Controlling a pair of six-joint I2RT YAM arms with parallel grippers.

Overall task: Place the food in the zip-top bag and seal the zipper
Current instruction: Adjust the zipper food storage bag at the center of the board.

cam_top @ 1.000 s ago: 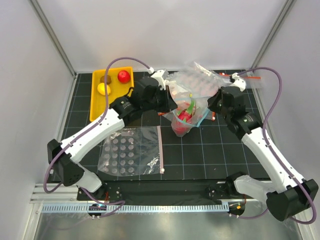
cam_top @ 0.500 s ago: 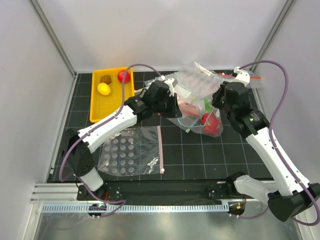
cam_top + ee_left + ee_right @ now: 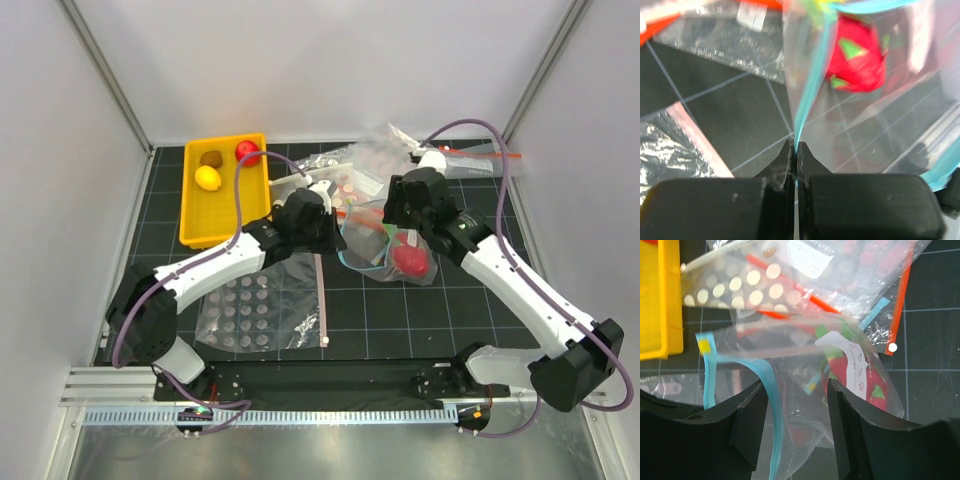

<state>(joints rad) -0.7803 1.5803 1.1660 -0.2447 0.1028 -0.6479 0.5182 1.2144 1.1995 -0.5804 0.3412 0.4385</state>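
While a heap of other bags (image 3: 378, 160) with red-orange strips is lying crumpled at the back of the black gridded table (image 3: 450, 310), its near edge is overlapping the far side of the zip-top bag (image 3: 372, 250); a white-dotted bag (image 3: 262, 305) with a pale pink strip is lying flat on the near side, just in front of the left arm; a yellow tray (image 3: 193, 215) is sitting at the far left, holding the lemon (image 3: 207, 178), the kiwi (image 3: 211, 158) and the red ball (image 3: 247, 151), well apart from both grippers; the zip-top bag is resting in the middle of the table between the two grippers, with the pink-red fruit (image 3: 408, 258) already lying inside it toward its right end; the left gripper (image 3: 795, 150) is pinching the light-blue zipper (image 3: 812, 90) at the bag's left side, its jaws pressing flat on the strip with no gap showing; the right gripper (image 3: 796, 385) is hovering over the bag's far part with its fingers (image 3: 852, 425) standing apart, gripping nothing, and the clear film and a curve of the blue strip are showing in the gap between them; the bag's mouth is gaping, the blue strip running in two parted lines.
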